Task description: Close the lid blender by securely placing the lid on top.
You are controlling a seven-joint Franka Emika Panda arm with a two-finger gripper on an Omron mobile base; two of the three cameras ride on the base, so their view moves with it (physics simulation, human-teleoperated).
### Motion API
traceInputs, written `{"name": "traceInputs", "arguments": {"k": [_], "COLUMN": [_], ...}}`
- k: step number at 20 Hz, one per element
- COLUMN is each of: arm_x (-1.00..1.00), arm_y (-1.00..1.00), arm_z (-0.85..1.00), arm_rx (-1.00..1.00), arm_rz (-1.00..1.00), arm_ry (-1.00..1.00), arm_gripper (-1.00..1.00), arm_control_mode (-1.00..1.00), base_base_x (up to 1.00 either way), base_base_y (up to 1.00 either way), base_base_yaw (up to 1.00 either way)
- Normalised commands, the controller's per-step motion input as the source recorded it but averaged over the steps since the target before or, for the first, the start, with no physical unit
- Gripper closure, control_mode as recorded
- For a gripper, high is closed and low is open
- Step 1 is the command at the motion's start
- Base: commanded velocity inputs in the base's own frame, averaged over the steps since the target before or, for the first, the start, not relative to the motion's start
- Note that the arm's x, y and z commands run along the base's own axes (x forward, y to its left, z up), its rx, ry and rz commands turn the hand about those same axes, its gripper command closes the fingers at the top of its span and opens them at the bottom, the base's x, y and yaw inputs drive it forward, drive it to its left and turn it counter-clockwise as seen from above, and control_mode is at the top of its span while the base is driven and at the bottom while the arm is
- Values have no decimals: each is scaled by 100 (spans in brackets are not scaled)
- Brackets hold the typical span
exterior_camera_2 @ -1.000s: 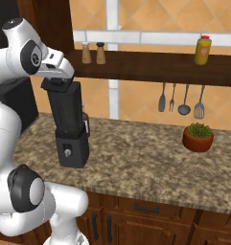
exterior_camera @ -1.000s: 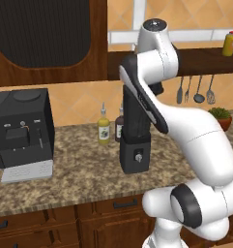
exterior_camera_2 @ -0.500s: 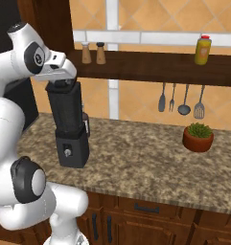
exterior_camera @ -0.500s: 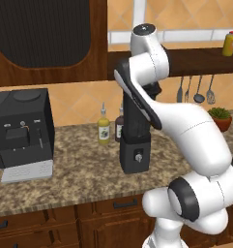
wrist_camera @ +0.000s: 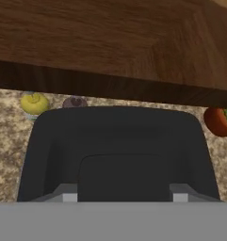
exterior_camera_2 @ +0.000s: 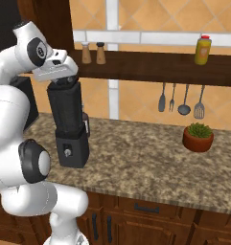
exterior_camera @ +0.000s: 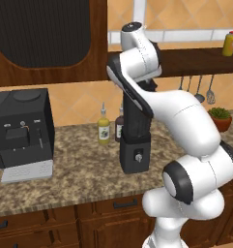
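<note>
The black blender point(exterior_camera: 135, 154) point(exterior_camera_2: 71, 143) stands on the granite counter, with its dark tapered jar point(exterior_camera_2: 65, 107) upright on the boxy base. My gripper point(exterior_camera_2: 63, 79) point(wrist_camera: 124, 196) is right on top of the jar, pointing down. In the hand view the dark lid point(wrist_camera: 119, 134) spreads out below the hand. Its raised middle grip sits between my two fingertips point(wrist_camera: 70, 194), and the jaws are closed against its sides. The lid looks level with the jar's rim. In the left base view my own arm hides the top of the jar.
A black coffee machine point(exterior_camera: 21, 128) stands at the counter's left. A yellow bottle point(exterior_camera: 104, 130) and a dark bottle point(exterior_camera: 119, 127) sit just behind the blender. A wooden shelf point(exterior_camera_2: 150, 64) runs close behind the hand. Utensils point(exterior_camera_2: 181, 98) hang at the right above a potted plant point(exterior_camera_2: 198, 136).
The hand has come down with the lid onto the top of the jar. The blender has stayed in place.
</note>
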Motion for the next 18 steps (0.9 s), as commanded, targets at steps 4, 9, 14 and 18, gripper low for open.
{"name": "traceInputs", "arguments": {"k": [4,9,14,18], "arm_x": [0,5,7,13], "arm_y": [1,0,0,0], "arm_z": [-45,-34,-17,4], "arm_rx": [0,2,9,10], "arm_rz": [0,0,0,0], "arm_ry": [0,0,6,14], "arm_gripper": [100,100,100,100], "arm_control_mode": [-100,-100,-100,-100], "base_base_x": [0,0,0,0], "base_base_y": [0,0,0,0], "base_base_yaw": [0,0,0,0]}}
